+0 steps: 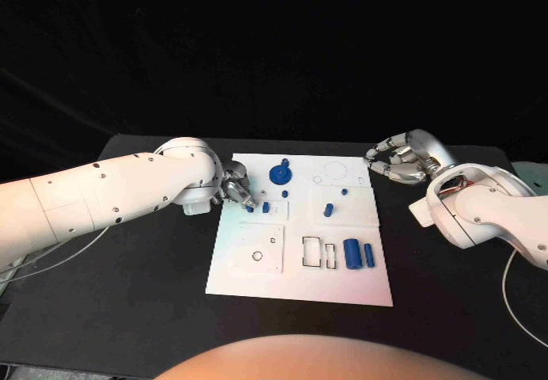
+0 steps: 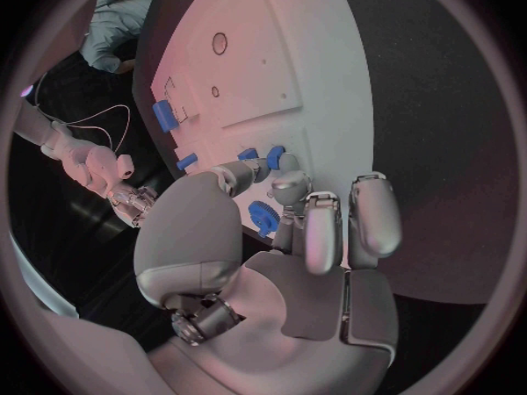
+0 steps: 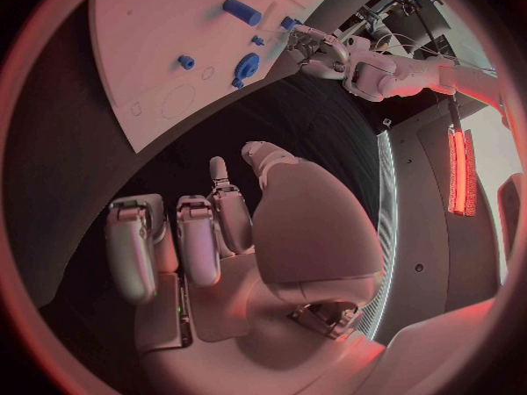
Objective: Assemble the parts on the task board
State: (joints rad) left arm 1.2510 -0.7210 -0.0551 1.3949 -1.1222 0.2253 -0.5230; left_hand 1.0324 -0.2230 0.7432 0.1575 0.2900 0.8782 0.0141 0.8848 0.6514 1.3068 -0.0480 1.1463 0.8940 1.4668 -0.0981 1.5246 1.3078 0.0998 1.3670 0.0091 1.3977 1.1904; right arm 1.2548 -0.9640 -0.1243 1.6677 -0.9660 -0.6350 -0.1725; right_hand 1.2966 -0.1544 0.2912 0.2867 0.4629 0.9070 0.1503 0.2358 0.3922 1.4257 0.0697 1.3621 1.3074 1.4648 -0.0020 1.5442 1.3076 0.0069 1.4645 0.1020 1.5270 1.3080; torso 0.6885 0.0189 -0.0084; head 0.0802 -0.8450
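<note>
The white task board (image 1: 299, 273) lies lengthwise on the black table (image 1: 137, 269), its long axis running away from the robot, with blue parts (image 1: 353, 255) scattered over its far and right areas. The left hand (image 1: 237, 190) hovers over the board's left edge, its fingertips seemingly just above a small blue part (image 1: 250, 208), though the view is cramped. The right hand (image 1: 402, 160) hovers off the board's far right corner, fingers curled in on nothing.

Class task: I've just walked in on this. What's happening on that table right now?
A two-armed robot is assembling small blue parts on a white task board. Its left hand is at the board's left edge, fingers at a small blue part beside another one. Its right hand hovers off the board's far right corner, holding nothing. Two blue cylinders lie near the board's right side.
</note>
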